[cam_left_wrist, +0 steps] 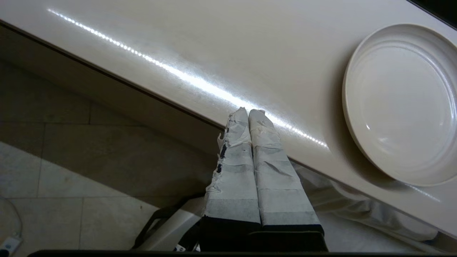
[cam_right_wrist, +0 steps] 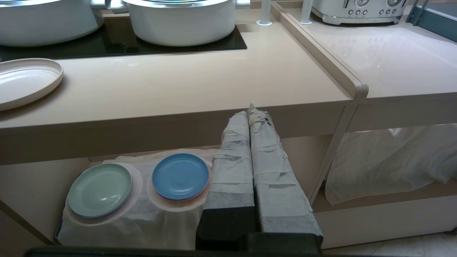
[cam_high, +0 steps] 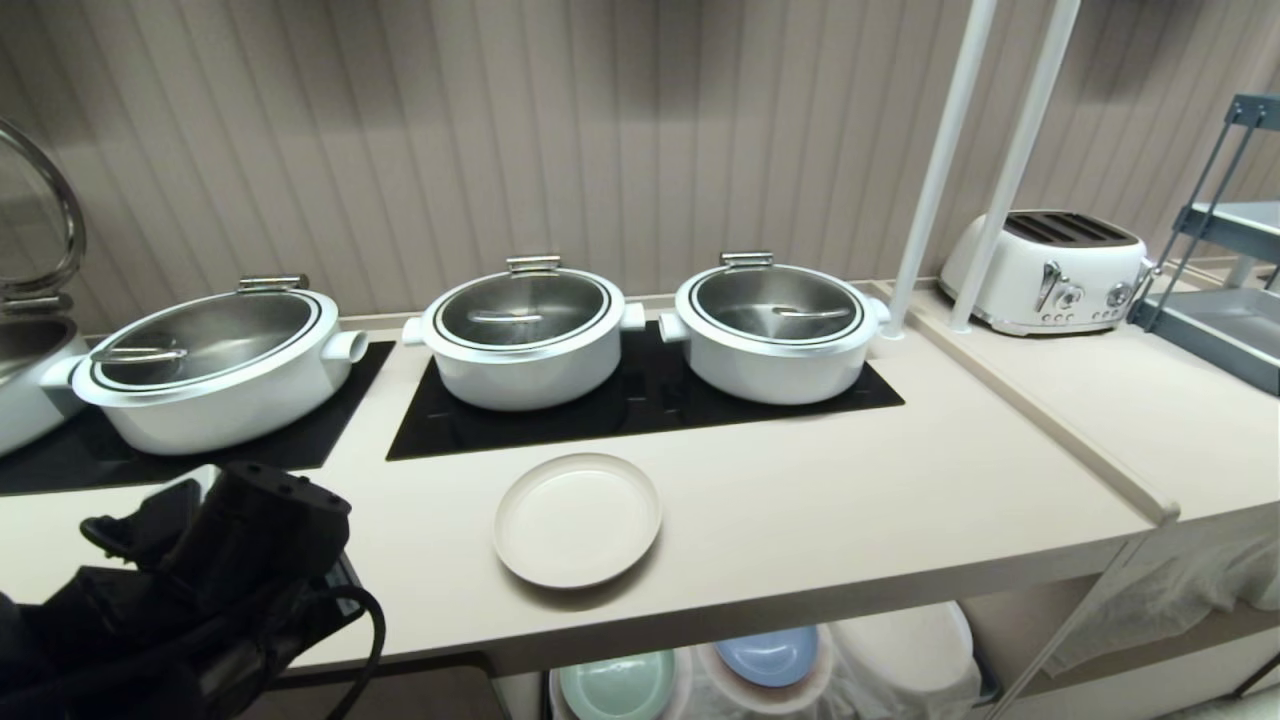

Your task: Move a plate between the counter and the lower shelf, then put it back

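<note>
Left gripper [cam_left_wrist: 249, 111]: wrapped fingers pressed together, holding nothing, poised at the counter [cam_high: 800, 500] front edge. Right gripper [cam_right_wrist: 252, 111]: fingers likewise closed and empty, below the counter edge. The cream plate [cam_high: 577, 519] lies flat on the counter, before the hob panel [cam_high: 640, 400].

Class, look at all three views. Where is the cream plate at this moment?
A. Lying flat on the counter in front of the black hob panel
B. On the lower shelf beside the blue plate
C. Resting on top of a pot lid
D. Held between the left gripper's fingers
A. The plate lies flat on the counter, just in front of the black hob panel, while the left gripper is shut and empty beside it.
</note>
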`<state>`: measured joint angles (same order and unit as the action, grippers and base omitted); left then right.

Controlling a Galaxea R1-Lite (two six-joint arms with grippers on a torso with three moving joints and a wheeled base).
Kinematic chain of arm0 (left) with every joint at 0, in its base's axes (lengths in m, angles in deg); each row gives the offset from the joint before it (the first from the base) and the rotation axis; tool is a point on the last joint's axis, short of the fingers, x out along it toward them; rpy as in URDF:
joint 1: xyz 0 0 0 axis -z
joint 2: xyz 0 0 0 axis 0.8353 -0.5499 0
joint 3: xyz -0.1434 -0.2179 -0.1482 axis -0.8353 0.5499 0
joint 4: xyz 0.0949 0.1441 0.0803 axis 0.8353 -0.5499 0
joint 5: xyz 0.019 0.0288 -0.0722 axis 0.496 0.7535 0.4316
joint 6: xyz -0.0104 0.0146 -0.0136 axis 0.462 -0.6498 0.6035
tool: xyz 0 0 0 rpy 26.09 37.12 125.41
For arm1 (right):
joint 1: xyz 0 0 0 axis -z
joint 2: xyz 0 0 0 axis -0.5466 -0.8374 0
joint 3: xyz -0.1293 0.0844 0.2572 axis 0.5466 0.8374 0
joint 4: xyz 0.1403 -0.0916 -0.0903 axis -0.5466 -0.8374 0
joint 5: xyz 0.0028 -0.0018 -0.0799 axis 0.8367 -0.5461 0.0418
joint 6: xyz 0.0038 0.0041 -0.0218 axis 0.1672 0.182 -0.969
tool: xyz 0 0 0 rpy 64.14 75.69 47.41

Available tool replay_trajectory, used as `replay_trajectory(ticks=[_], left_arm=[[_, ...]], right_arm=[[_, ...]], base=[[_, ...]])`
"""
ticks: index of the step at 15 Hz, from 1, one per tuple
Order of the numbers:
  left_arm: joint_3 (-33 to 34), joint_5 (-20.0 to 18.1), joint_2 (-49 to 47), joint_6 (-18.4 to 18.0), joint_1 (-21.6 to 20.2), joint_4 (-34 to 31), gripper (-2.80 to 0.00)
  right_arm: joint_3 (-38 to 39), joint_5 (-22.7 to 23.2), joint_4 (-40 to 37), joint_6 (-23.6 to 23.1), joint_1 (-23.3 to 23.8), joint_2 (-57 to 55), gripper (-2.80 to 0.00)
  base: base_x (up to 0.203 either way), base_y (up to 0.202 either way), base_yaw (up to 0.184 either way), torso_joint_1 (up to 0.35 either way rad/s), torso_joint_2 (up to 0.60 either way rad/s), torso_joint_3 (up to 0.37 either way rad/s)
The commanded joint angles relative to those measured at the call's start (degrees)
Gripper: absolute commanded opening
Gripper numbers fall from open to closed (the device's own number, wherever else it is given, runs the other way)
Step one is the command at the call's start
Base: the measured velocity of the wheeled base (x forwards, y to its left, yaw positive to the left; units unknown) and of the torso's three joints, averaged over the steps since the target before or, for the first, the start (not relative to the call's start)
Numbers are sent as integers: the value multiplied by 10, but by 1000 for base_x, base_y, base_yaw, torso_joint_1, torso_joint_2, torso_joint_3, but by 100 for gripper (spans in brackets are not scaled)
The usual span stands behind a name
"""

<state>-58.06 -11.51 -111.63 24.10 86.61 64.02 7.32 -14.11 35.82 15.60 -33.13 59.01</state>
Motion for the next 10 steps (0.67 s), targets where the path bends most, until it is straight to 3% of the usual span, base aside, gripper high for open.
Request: replay_trajectory(ticks=[1, 4, 6, 8, 10], left_arm=[[5, 22, 16, -8, -11, 1, -280], [6, 44, 46, -36, -12, 4, -280], [24, 47, 84, -81, -10, 11, -280], [88, 47, 123, -165, -11, 56, -280], [168, 36, 162, -279, -25, 158, -280]], right_arm=[[0, 0, 0, 0, 0, 0, -280], [0, 0, 0, 0, 0, 0, -280], [0, 0, 0, 0, 0, 0, -280], [0, 0, 0, 0, 0, 0, -280], [0, 0, 0, 0, 0, 0, -280]], base=[[0, 0, 0, 0, 0, 0], [0, 0, 0, 0, 0, 0], [0, 0, 0, 0, 0, 0], [0, 0, 0, 0, 0, 0], [0, 0, 0, 0, 0, 0]])
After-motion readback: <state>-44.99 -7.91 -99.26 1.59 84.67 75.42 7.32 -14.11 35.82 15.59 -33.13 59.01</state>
